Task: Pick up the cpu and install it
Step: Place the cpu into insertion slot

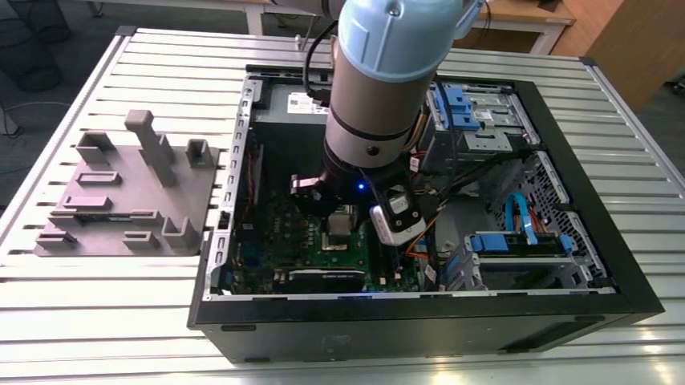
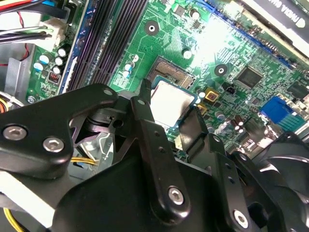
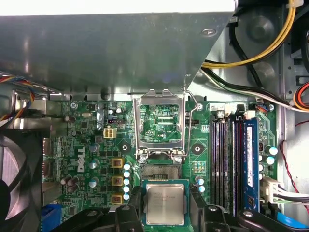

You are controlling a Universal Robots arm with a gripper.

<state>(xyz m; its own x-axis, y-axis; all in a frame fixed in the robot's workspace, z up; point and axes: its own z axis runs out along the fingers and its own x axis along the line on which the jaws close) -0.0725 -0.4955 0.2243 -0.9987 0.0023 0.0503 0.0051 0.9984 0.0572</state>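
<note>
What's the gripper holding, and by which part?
The cpu, pinched by two opposite side edges in the gripper, near the open socket.

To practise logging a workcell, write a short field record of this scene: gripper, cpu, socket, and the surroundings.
gripper: shut on the cpu, one finger on each of two opposite edges
cpu: held flat with its silver top up, beside the socket, not seated
socket: open, with its contacts exposed
load plate: raised
computer case: open, lying on the slatted table
grey fixture: on the table, at the exterior view's left of the case
</note>
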